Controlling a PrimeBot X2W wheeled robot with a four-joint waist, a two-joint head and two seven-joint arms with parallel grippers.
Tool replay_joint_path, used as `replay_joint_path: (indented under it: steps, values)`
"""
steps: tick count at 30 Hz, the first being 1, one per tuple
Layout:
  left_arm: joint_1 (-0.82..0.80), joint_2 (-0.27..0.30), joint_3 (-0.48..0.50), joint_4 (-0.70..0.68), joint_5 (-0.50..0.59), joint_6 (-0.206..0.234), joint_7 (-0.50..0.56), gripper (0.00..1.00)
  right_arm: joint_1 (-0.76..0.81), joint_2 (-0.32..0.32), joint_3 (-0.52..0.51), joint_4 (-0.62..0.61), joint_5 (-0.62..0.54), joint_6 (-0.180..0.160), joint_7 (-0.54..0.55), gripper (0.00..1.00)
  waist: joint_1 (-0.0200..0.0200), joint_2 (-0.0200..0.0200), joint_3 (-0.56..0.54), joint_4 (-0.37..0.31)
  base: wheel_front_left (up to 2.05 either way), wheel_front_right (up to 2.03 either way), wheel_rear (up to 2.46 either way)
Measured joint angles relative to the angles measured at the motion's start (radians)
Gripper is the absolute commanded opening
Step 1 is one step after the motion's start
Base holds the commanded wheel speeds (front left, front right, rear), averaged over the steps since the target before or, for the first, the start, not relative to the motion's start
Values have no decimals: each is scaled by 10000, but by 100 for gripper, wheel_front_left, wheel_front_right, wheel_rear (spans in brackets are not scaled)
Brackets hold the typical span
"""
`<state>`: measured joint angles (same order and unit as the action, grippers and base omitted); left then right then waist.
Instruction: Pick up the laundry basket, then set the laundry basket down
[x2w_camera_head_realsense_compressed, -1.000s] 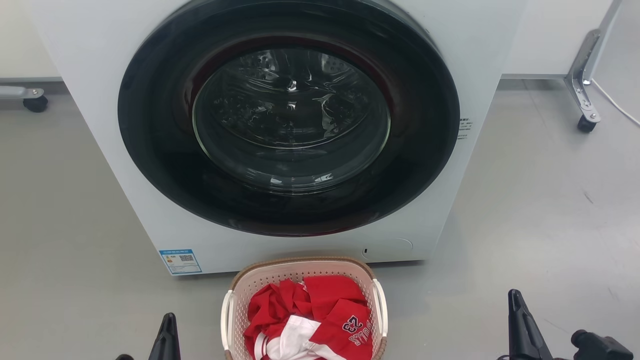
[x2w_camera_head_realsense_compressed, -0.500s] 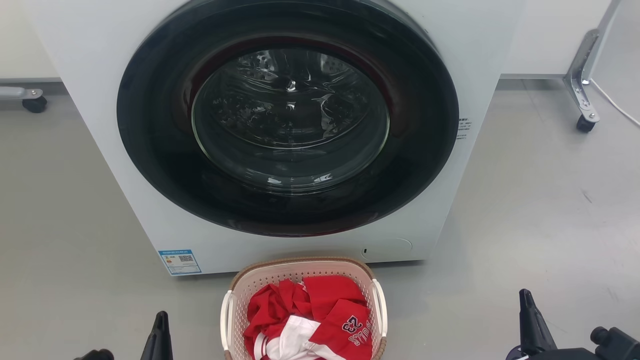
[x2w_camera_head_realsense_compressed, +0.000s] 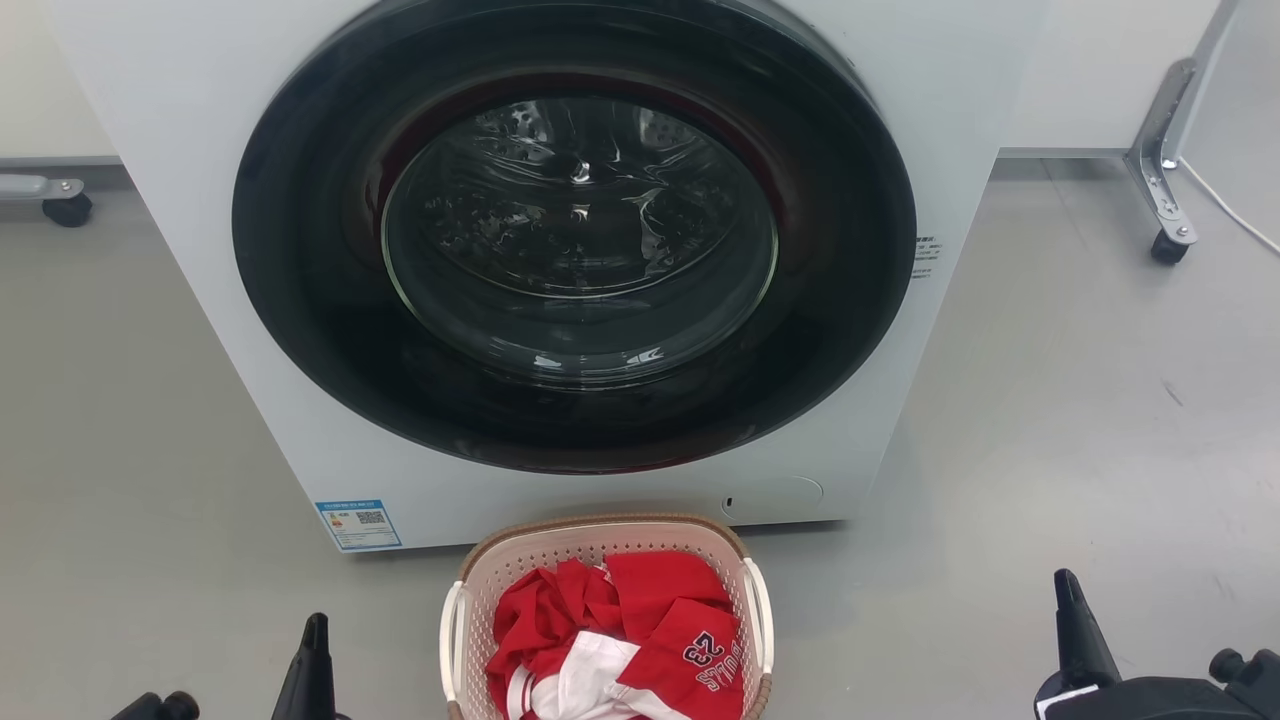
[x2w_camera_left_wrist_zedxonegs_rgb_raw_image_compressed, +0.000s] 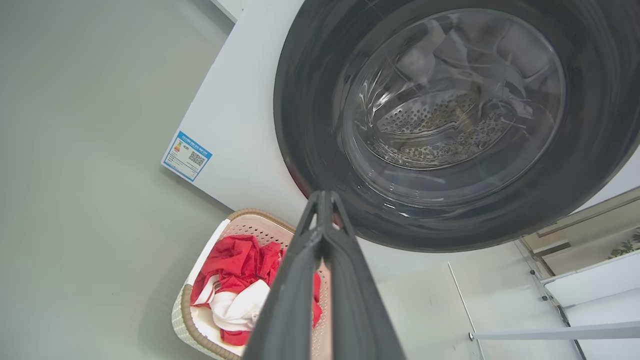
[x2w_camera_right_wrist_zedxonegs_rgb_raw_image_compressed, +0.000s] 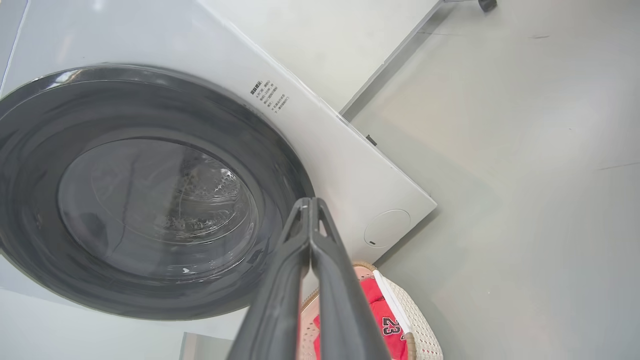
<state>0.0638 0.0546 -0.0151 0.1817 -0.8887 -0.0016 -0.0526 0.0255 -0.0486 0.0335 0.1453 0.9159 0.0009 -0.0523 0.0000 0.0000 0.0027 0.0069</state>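
**Basket on the floor before the washer, both grippers pinched shut and empty**

In the head view the laundry basket (x2w_camera_head_realsense_compressed: 600, 525) sits at 6 o'clock on the grey floor (x2w_camera_head_realsense_compressed: 1050, 400), upright and mouth up, just in front of the white washing machine (x2w_camera_head_realsense_compressed: 200, 200). Its far, rounded end points to 12 o'clock, towards the machine's base, and its near end is cut off by the bottom edge. The long axis appears to run 12 to 6, with one white handle (x2w_camera_head_realsense_compressed: 452, 640) on the 9 o'clock side and one at 3 o'clock.

Inside lies a crumpled red jersey (x2w_camera_head_realsense_compressed: 650, 590) printed with "23", heaped over a white garment (x2w_camera_head_realsense_compressed: 590, 680); together they fill the visible part of the basket below the rim.

The washer's round dark door (x2w_camera_head_realsense_compressed: 575, 235) is closed; through its glass the perforated steel drum shows, and nothing inside it can be made out.

The left gripper (x2w_camera_head_realsense_compressed: 312, 655) stands at 8 o'clock, apart from the basket, with its fingers pressed together and nothing between them. The right gripper (x2w_camera_head_realsense_compressed: 1072, 625) is at 4 o'clock, well apart from the basket, its tips likewise touching and empty.
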Motion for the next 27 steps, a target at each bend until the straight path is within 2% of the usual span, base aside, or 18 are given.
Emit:
replay_joint_path:
  steps: [27]
  values:
    - [-821, -61, 637, 660, -4194, -702, 1003, 0, -620, 27, -972, 907, 4031, 698, 966, 0, 0, 0, -6, -41, 0, 0, 0]
